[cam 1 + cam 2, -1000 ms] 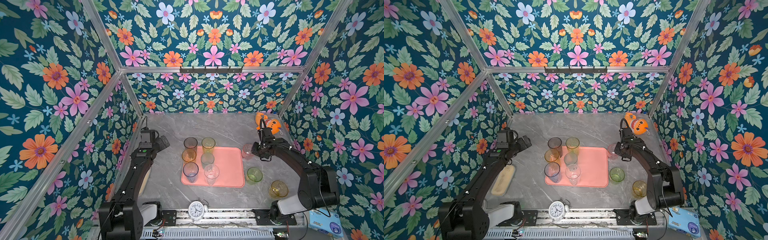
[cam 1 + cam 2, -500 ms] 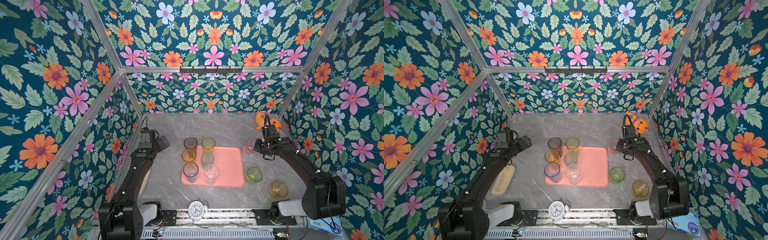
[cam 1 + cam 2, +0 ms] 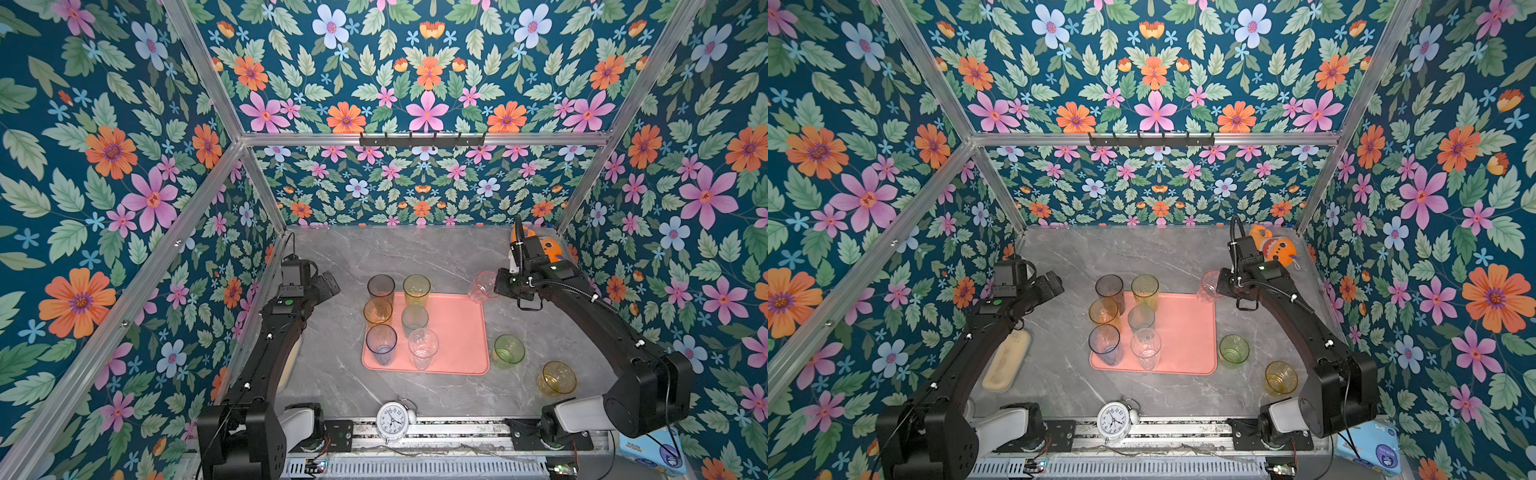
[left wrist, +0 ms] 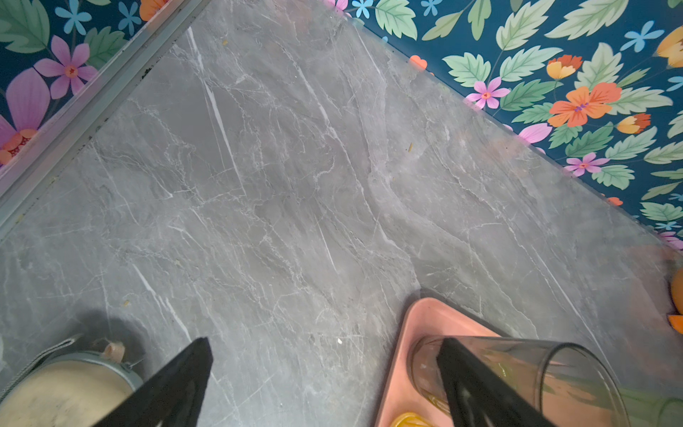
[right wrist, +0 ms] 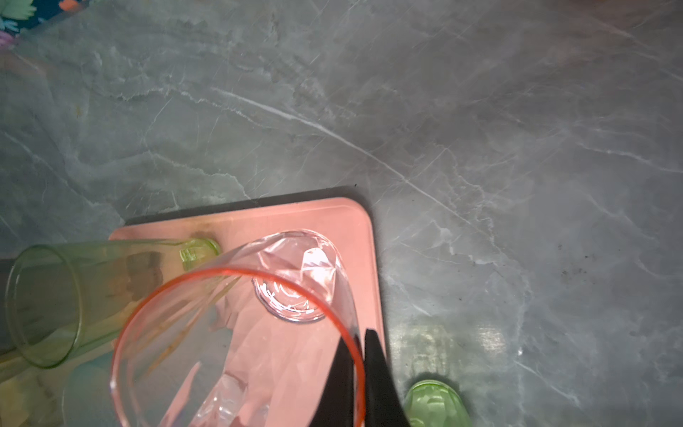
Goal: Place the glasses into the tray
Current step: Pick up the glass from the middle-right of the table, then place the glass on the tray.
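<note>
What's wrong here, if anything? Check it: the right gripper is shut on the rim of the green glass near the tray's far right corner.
One thing is wrong: the glass is pink, not green. The right gripper is shut on the rim of the pink glass near the tray, at its far right corner, as the right wrist view shows.

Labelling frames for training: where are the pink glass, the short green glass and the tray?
pink glass [image 3: 481, 286]: in a top view, on its side wall.
short green glass [image 3: 508, 353]: in a top view, on its body.
tray [image 3: 457, 332]: in a top view, on its bare floor.
</note>
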### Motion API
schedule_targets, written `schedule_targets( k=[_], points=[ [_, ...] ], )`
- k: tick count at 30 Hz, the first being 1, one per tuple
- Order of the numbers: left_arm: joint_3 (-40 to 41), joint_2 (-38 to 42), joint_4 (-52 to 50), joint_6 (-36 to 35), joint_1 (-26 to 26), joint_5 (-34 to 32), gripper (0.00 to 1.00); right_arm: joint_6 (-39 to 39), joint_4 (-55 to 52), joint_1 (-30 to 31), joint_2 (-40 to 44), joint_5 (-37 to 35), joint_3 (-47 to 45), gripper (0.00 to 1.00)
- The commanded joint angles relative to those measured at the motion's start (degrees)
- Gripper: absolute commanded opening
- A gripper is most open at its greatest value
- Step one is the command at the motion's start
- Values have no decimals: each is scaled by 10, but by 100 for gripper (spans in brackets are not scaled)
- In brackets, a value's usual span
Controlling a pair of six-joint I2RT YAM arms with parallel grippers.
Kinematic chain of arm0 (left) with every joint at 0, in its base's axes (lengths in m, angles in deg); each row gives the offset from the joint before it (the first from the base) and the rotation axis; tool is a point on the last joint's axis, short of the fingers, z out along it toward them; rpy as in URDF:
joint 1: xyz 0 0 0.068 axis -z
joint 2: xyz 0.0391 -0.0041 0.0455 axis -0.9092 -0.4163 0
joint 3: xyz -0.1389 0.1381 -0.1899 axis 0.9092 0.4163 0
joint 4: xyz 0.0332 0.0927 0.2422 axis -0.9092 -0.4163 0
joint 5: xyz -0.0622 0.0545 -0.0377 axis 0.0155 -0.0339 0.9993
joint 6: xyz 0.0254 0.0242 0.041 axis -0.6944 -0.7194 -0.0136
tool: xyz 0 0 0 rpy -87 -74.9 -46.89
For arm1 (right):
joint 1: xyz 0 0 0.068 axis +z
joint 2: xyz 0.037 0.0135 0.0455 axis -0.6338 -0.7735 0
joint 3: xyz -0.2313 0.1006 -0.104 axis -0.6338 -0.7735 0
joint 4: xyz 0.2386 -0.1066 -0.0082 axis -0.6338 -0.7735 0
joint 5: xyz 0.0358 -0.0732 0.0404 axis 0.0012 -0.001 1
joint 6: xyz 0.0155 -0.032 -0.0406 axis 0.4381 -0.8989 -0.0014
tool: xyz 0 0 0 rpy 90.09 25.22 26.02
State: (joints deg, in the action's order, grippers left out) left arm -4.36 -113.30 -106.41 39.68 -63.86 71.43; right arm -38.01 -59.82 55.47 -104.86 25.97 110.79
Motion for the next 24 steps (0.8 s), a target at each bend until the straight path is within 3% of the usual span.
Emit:
schedule_targets(
  k=[1, 11, 24],
  points=[
    [3, 2, 2, -2, 0, 0, 98, -4, -19, 24, -16, -12, 15, 0],
    [4, 1, 1, -4, 0, -2, 98, -7, -17, 81, -81, -38, 48, 0],
    [7, -3, 3, -7, 0, -4, 98, -17, -7, 88, -159, -42, 67, 0]
  ],
)
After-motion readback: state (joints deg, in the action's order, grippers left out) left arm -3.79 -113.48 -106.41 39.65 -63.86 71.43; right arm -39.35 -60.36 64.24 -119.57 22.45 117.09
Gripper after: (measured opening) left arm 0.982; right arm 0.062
